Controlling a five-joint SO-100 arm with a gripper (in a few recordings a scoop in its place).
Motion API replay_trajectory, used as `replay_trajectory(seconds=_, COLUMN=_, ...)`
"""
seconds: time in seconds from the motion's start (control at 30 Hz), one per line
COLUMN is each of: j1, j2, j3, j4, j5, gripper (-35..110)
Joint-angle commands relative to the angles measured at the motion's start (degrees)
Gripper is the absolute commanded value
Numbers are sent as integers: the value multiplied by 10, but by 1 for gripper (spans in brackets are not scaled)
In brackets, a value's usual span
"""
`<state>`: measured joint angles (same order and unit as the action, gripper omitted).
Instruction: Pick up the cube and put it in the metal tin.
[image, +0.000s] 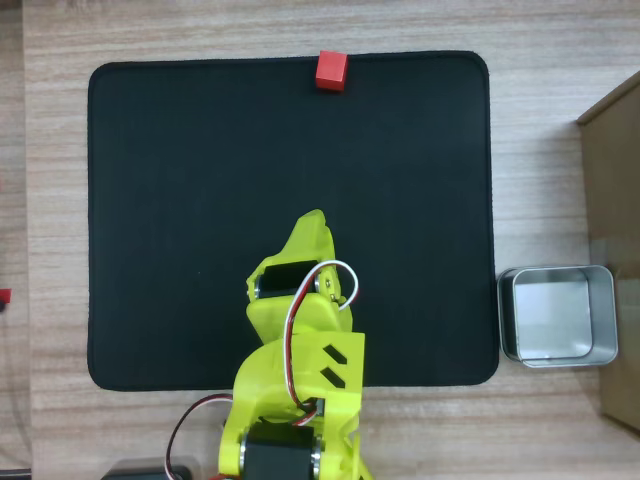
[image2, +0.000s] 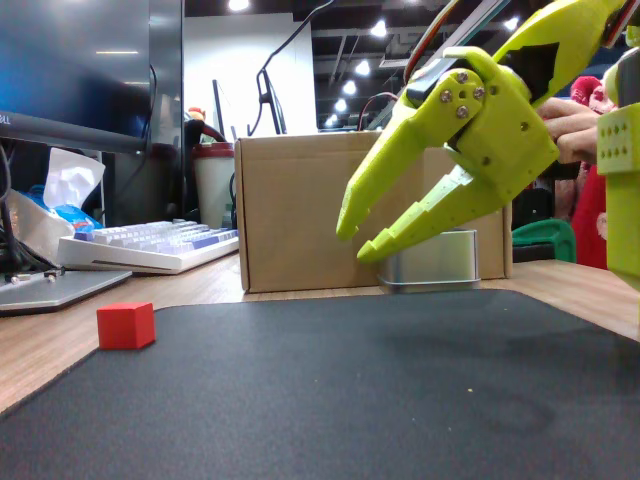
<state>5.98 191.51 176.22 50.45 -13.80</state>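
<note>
A yellow-green gripper (image2: 360, 240) hovers above a black mat (image: 180, 200), jaws slightly apart and holding nothing, at the right of the fixed view. The red cube (image: 331, 71) sits at the mat's top edge in the overhead view, well apart from it. The empty metal tin (image: 556, 316) waits off the mat's lower right, likely for an easy drop.

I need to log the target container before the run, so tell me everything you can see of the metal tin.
The metal tin is a shallow, silver, rectangular container with rounded corners and shiny walls. It is open-topped and looks empty. It sits upright on the wooden table, just off the black mat's right edge in the overhead view, close to a brown box. Nothing visibly grips it; the pincer hangs apart from it.
</note>
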Motion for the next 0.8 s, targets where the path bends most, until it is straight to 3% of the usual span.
replay_trajectory(seconds=0.0, j1=-11, j2=12, j3=4, j4=3, j5=-24, gripper=0)
replay_trajectory(seconds=0.33, j1=-17, j2=-45, j3=-25, j4=-39, j5=-17, gripper=0)
replay_trajectory(seconds=0.77, j1=-3, j2=-380, j3=-172, j4=-263, j5=74, gripper=0)
